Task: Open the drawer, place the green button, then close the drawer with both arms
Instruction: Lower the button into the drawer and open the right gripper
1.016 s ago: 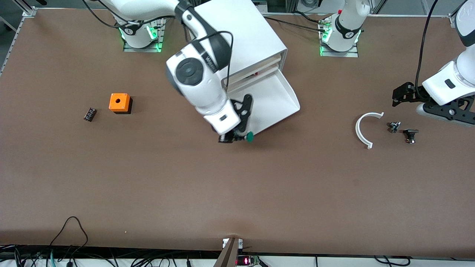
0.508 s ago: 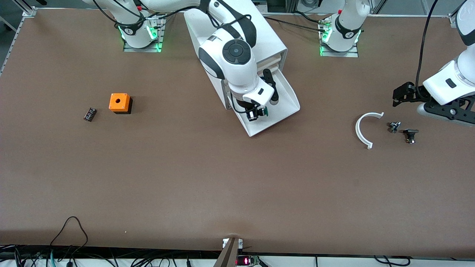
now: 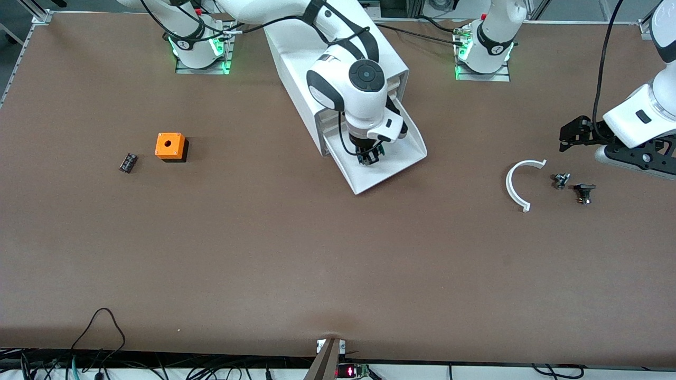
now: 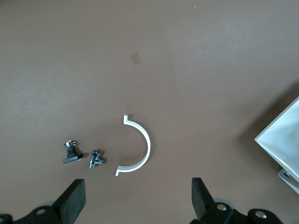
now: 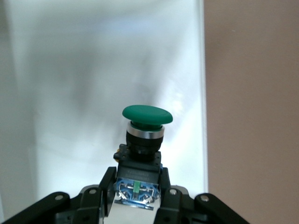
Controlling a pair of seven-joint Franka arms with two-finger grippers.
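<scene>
- The right gripper (image 3: 369, 157) has swung in over the open drawer (image 3: 397, 161), having come from over the bare table just in front of the drawer's lip a second ago. It now hangs inside the tray's outline.
- Its fingers (image 5: 106, 183) are clamped on the button (image 5: 142, 144), pinching the black-and-blue body while the green cap sticks out over the white drawer floor.
- In my judgement the carry is done, and what remains is lowering, letting go, then shutting the drawer.
- The right arm reaches from its base across the white cabinet (image 3: 317, 58), with the wrist bent down so the gripper points into the tray.
- The left gripper (image 4: 140, 205) waits with its fingers apart over the table toward the left arm's end, above a white curved piece (image 3: 520, 182) and two small dark parts (image 3: 573, 187).
- An orange cube (image 3: 170, 146) and a small black part (image 3: 128, 162) lie close together toward the right arm's end.
</scene>
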